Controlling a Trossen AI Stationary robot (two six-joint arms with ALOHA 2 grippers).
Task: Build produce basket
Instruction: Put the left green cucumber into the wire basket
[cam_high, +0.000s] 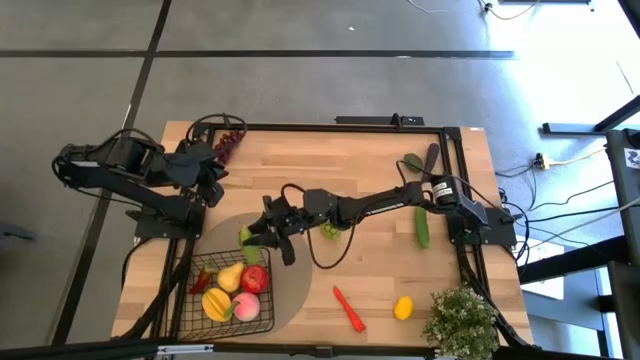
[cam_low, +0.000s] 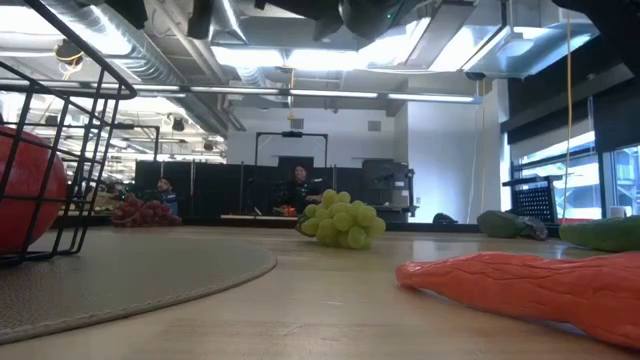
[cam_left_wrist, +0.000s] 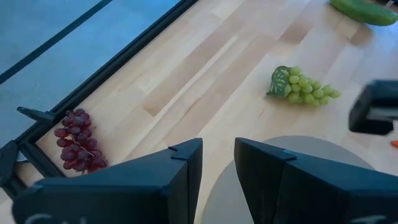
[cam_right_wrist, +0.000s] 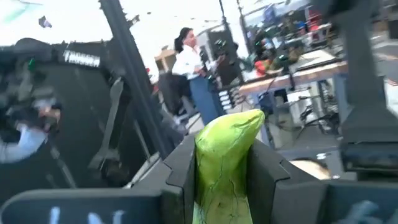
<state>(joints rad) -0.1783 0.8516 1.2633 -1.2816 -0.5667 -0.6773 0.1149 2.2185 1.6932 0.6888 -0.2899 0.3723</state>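
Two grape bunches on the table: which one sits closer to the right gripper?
The green grapes, mid-table right beside the right gripper's arm. The purple grapes lie off at the far edge by the left arm.

Right pincer (cam_high: 252, 235) hangs over the round mat (cam_high: 290, 285), gripping something green, just above the basket (cam_high: 192, 296) of fruit (cam_high: 238, 292); chili (cam_high: 348, 308) lies nearby.

The basket (cam_low: 70, 150) and red apple (cam_low: 25, 190) are cut off at low view's edge.
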